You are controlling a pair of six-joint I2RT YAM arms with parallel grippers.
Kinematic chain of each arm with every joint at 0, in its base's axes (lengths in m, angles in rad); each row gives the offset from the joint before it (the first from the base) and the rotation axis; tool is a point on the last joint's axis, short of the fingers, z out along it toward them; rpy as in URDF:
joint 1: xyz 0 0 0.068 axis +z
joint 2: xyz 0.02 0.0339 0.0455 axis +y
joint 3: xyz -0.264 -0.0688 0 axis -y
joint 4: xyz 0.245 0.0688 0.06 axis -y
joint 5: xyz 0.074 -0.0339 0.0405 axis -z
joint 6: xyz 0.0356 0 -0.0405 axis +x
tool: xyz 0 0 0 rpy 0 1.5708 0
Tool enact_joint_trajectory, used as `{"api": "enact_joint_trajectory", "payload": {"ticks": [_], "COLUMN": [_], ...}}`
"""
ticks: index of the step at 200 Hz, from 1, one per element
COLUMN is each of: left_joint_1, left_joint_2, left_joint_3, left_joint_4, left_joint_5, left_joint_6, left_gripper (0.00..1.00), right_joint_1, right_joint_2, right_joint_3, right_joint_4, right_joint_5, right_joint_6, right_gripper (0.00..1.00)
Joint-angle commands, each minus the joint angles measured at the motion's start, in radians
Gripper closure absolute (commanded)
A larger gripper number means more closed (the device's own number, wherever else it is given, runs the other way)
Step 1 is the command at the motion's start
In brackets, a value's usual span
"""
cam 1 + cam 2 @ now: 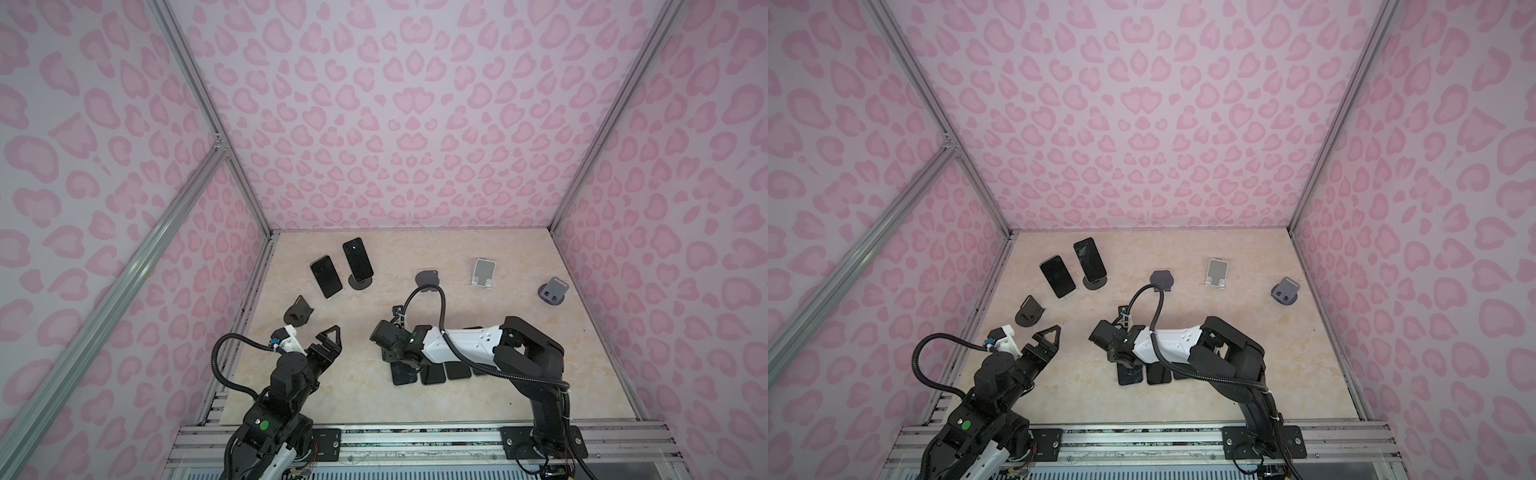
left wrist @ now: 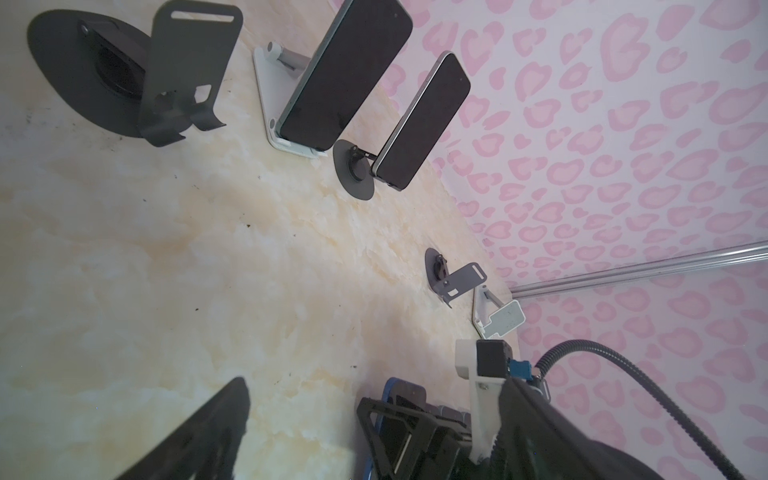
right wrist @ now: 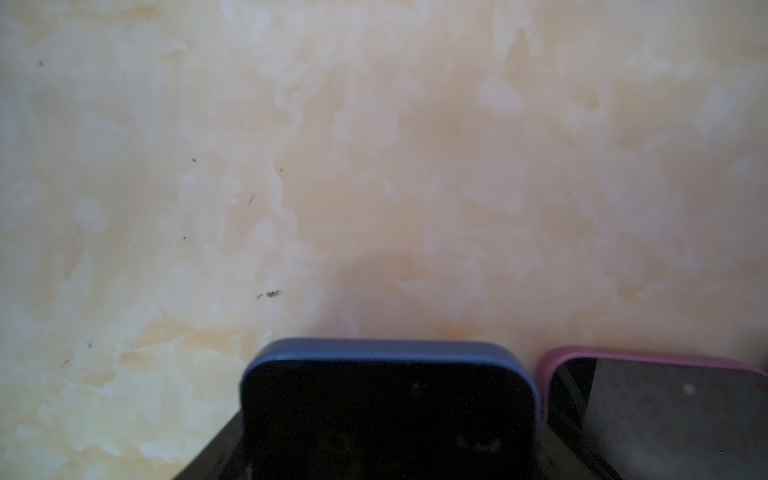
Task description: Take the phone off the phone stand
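Two dark phones lean on stands at the back left in both top views: one phone [image 1: 326,276] [image 2: 345,75] on a white stand [image 2: 266,83], another phone [image 1: 357,264] [image 2: 424,124] on a black round stand [image 1: 360,282]. My left gripper [image 1: 328,338] [image 2: 374,449] hovers open and empty in front of them, apart from both. My right gripper [image 1: 401,365] [image 3: 386,457] points down at mid-table, shut on a blue-cased phone [image 3: 390,399] at the left end of a row of flat phones [image 1: 446,372].
An empty black stand [image 1: 297,311] [image 2: 183,75] sits close ahead of the left gripper. More empty stands line the back: dark [image 1: 427,277], silver [image 1: 483,272], grey [image 1: 552,291]. A pink-cased phone [image 3: 665,407] lies beside the blue one. Pink walls enclose the table.
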Motion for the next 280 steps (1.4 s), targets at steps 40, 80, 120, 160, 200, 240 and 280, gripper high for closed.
{"api": "enact_joint_trajectory", "payload": {"ticks": [40, 80, 120, 160, 200, 240, 280], "left_joint_1": [0.001, 0.001, 0.001, 0.001, 0.000, 0.000, 0.000], "left_joint_2": [0.030, 0.049, 0.087, 0.113, 0.130, 0.200, 0.372], "left_joint_3": [0.010, 0.029, 0.061, 0.080, 0.092, 0.138, 0.302], "left_joint_4": [0.052, 0.056, 0.055, 0.048, 0.054, 0.060, -0.015], "left_joint_5": [0.000, 0.008, 0.021, 0.036, 0.039, 0.039, -0.079], "left_joint_6": [-0.027, -0.020, -0.003, -0.009, -0.012, 0.025, 0.160], "left_gripper": [0.03, 0.03, 0.03, 0.03, 0.03, 0.03, 0.13], "right_joint_1": [0.006, 0.004, -0.004, 0.000, 0.002, 0.002, 0.003], "right_joint_2": [0.022, 0.006, -0.006, -0.015, -0.046, -0.133, -0.306], "right_joint_3": [-0.020, -0.038, -0.050, -0.069, -0.078, -0.057, -0.132], "right_joint_4": [-0.001, 0.013, 0.025, 0.042, 0.044, 0.013, 0.052], "right_joint_5": [-0.010, -0.012, -0.017, -0.029, -0.026, 0.007, 0.059], "right_joint_6": [0.037, 0.037, 0.029, 0.033, 0.022, -0.038, -0.133], "right_gripper": [0.26, 0.23, 0.22, 0.22, 0.22, 0.20, 0.12]}}
